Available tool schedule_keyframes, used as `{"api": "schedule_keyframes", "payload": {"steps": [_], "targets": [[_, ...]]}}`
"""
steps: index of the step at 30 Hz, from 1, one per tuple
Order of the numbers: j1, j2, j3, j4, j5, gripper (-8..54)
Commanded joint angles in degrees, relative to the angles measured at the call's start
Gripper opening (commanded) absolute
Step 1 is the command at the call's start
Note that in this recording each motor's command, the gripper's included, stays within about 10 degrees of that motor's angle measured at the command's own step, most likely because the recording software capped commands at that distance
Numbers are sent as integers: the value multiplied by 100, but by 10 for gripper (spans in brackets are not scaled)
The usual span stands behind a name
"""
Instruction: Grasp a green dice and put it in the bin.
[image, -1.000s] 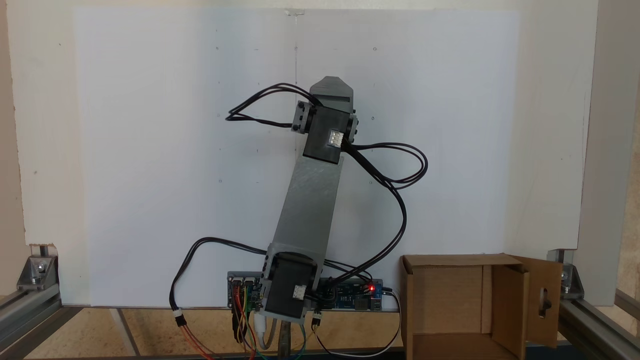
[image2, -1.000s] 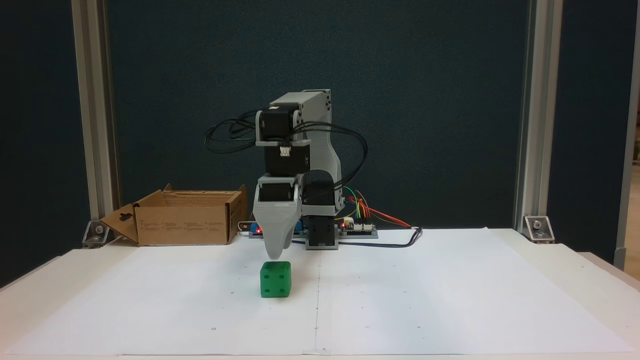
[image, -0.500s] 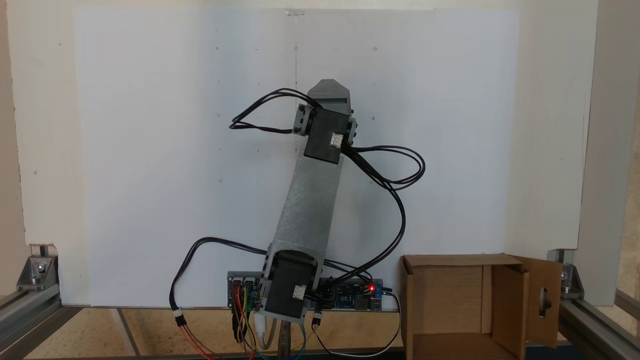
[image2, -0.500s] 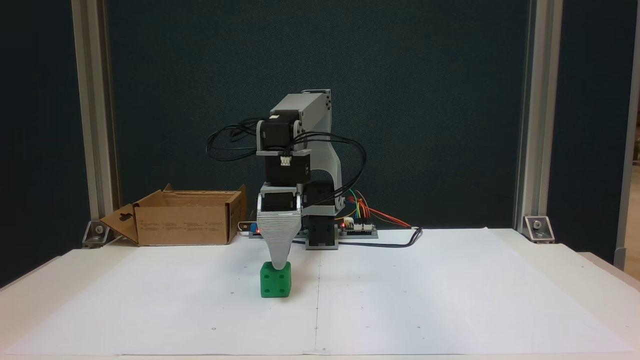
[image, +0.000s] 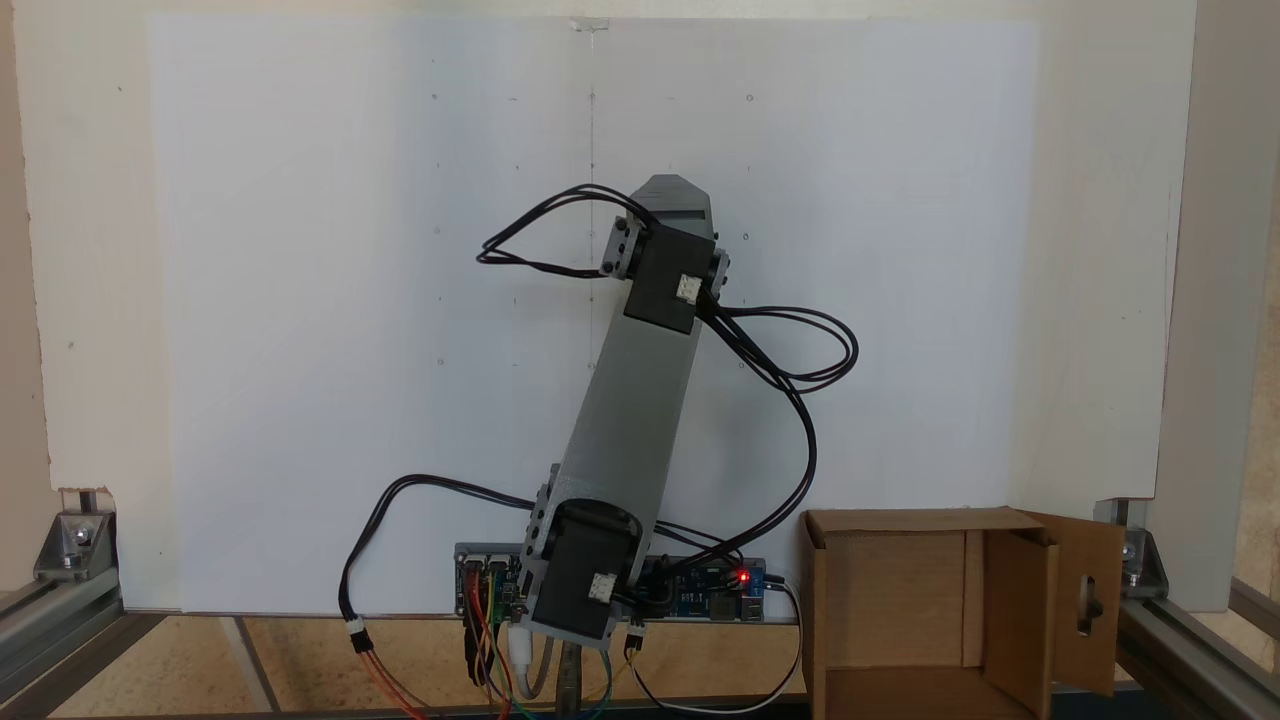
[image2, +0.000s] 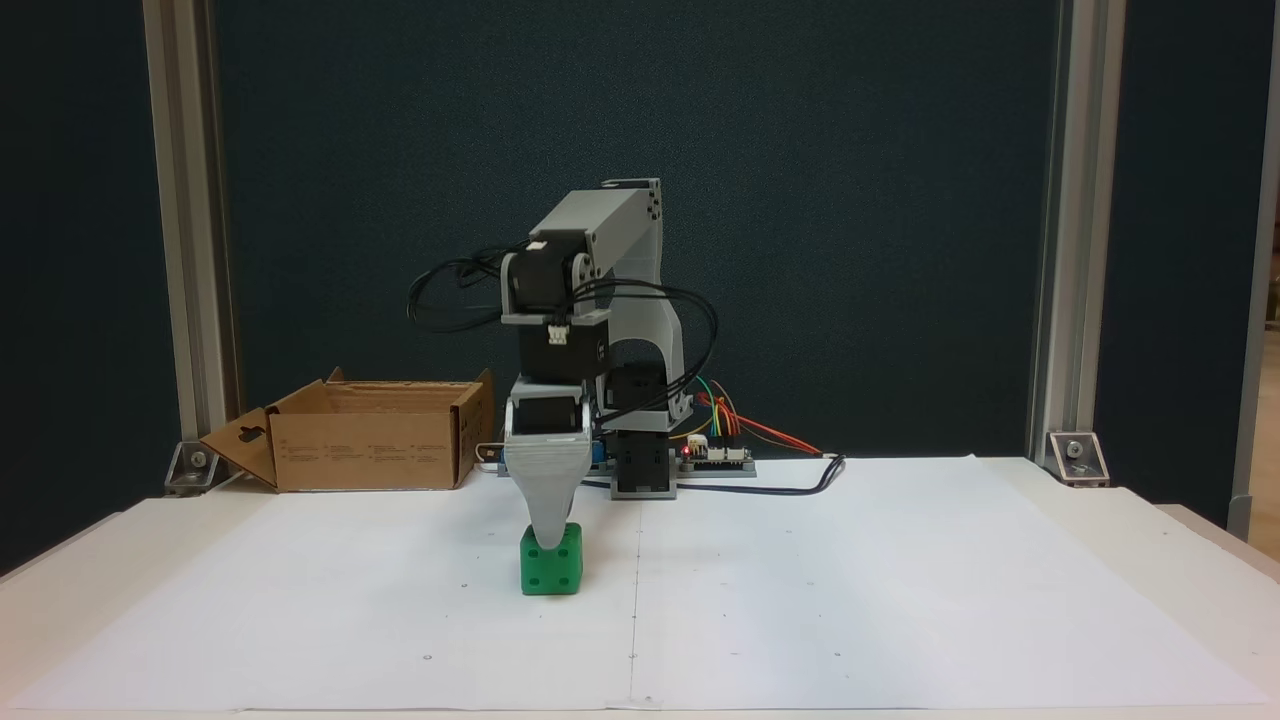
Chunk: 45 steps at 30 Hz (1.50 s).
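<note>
The green dice (image2: 556, 574) sits on the white paper, left of the centre seam in a fixed view. My gripper (image2: 545, 537) points straight down at it, and its grey front jaw covers the dice's upper left face. The other jaw lies behind, so its opening is not visible. In the fixed view from above, the arm hides the dice, and the gripper's grey top (image: 672, 193) pokes out beyond the wrist motor. The bin, a brown cardboard box (image2: 370, 448) with a slotted flap, stands at the back left, and at the lower right (image: 900, 585) from above.
Looping black cables (image: 790, 350) hang off the arm's right side seen from above. A controller board with coloured wires (image2: 715, 450) lies beside the arm's base. Aluminium frame posts (image2: 185, 250) stand at the table's back corners. White paper (image2: 900, 580) stretches wide to the right.
The gripper came down from just above the dice until its front jaw overlaps the dice's top. The forearm leaned forward and swung slightly. The dice stayed in place.
</note>
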<state>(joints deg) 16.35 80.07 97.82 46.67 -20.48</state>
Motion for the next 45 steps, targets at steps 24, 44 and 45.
{"api": "schedule_keyframes", "payload": {"steps": [24, 44, 45], "targets": [[-9, 62, 193, -677, 448, 419], [-79, -79, 272, -879, 729, 415], [-88, -88, 281, -905, 721, 415]]}}
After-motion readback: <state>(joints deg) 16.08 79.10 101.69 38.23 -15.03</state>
